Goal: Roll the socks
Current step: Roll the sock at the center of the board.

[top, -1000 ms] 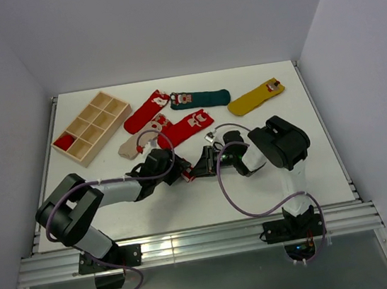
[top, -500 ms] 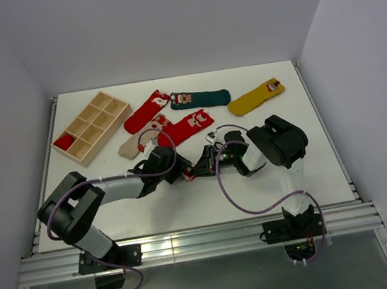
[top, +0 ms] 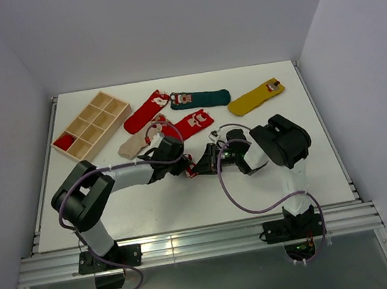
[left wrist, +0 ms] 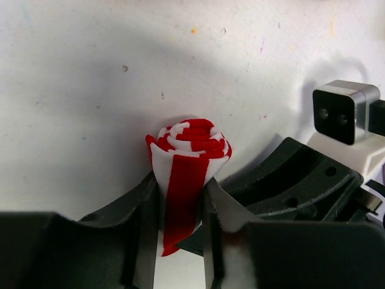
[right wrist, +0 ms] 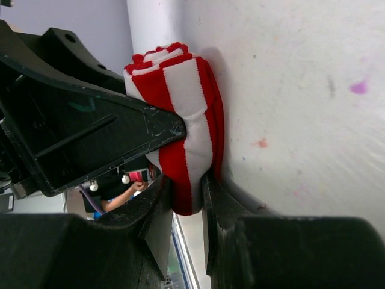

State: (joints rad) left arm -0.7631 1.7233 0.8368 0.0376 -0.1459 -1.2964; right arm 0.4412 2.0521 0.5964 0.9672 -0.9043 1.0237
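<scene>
You have the red-and-white striped sock (left wrist: 185,174) wound into a tight spiral near the middle of the counter (top: 187,206), and both arms meet on it. The left end effector (left wrist: 180,201) is narrowed onto the lower part of the roll, with the spiral end poking out past its fingers, while the right end effector (right wrist: 186,191) pinches the same bundle from the opposite side. That double pinch looks meant to keep the coil from springing loose, and meanwhile the dark green sock (top: 200,99) and the mustard sock (top: 257,97) lie flat and unrolled toward the far edge.
</scene>
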